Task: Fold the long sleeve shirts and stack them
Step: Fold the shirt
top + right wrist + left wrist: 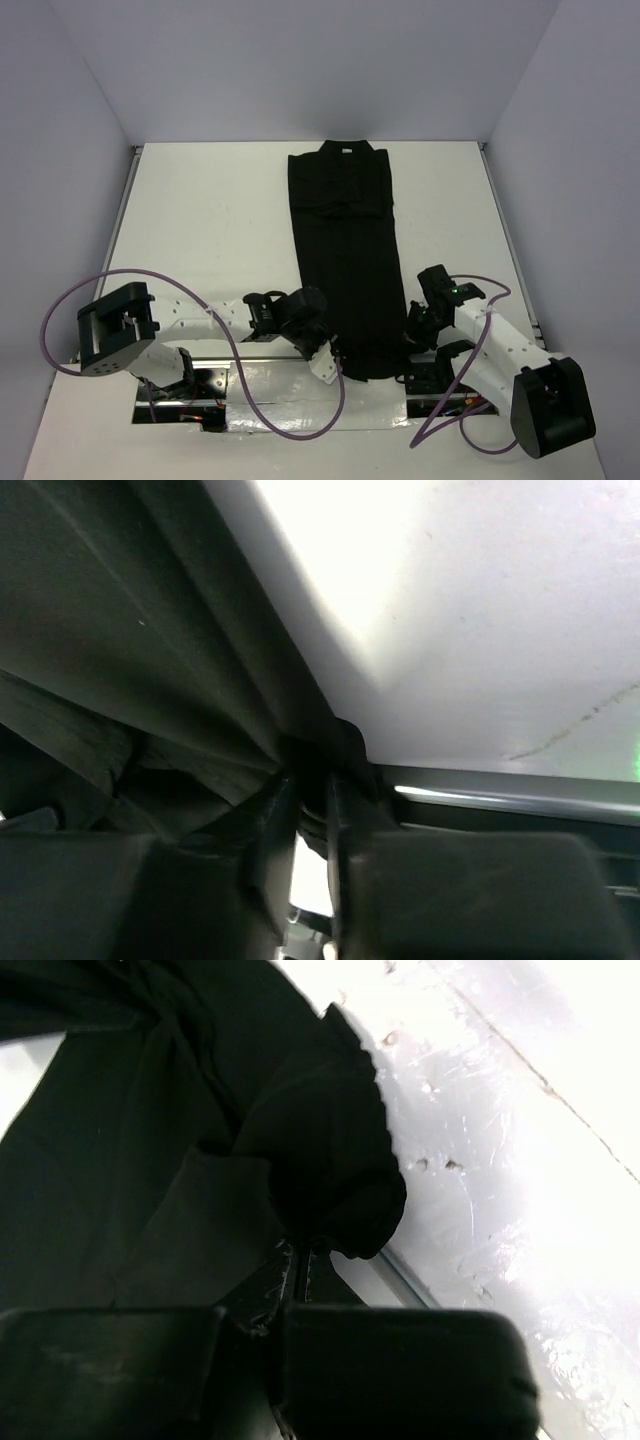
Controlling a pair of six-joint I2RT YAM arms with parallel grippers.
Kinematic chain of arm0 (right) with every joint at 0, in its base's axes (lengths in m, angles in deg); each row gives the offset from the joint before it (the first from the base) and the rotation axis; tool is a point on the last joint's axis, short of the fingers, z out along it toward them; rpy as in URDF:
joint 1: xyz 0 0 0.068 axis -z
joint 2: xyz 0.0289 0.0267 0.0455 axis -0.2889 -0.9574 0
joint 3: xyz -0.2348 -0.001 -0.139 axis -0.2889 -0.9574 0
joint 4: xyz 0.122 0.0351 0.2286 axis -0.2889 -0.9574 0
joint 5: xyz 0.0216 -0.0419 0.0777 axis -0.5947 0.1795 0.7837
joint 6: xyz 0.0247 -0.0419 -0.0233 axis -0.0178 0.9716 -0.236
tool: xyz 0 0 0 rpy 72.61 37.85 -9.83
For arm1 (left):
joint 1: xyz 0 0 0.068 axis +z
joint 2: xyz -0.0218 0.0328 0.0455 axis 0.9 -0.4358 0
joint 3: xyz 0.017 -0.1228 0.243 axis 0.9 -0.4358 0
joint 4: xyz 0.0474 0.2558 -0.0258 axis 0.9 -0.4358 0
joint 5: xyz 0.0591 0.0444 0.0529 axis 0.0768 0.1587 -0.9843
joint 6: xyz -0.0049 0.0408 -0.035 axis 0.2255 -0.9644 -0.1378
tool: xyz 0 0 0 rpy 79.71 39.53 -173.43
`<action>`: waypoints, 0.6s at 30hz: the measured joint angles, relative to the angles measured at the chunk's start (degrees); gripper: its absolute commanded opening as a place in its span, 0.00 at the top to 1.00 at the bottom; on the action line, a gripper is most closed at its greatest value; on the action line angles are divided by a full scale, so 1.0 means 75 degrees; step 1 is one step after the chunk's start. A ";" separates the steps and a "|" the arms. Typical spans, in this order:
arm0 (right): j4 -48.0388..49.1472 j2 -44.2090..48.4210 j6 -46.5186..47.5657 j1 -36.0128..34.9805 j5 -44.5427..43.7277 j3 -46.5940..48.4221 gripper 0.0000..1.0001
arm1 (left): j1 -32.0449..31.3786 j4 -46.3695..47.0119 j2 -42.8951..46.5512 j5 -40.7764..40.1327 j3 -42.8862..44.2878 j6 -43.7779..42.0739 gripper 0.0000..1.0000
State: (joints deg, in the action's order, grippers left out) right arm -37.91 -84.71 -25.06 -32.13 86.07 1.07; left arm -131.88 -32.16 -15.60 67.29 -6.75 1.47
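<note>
Now both my pincers are pressed onto cloth: left gripper (300, 1265) and right gripper (312, 785) each pinch, I think, a near corner of the long sleeve shirt (345, 250), lying lengthwise on the white table (210, 220) between pale walls (300, 60).

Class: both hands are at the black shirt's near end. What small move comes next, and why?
Probably lift both corners together and carry them toward the collar. The left hand and right hand each pinch a near corner of the shirt, which lies as a long narrow strip.
</note>
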 measured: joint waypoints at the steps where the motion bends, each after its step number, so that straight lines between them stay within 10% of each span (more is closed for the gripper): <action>1: 0.0029 -0.0012 0.0015 -0.0003 0.0006 -0.0003 0.90 | 0.0026 -0.0009 0.0017 -0.0003 0.0000 0.0038 1.00; 18: -0.0143 -0.1486 0.0976 0.0210 0.0714 0.3171 1.00 | 0.3264 -0.1559 0.0274 0.1145 0.2559 0.2801 1.00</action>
State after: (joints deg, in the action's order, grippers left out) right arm -38.98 -95.86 -17.74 -30.55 91.42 24.85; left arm -107.40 -43.86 -13.55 75.88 12.44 22.48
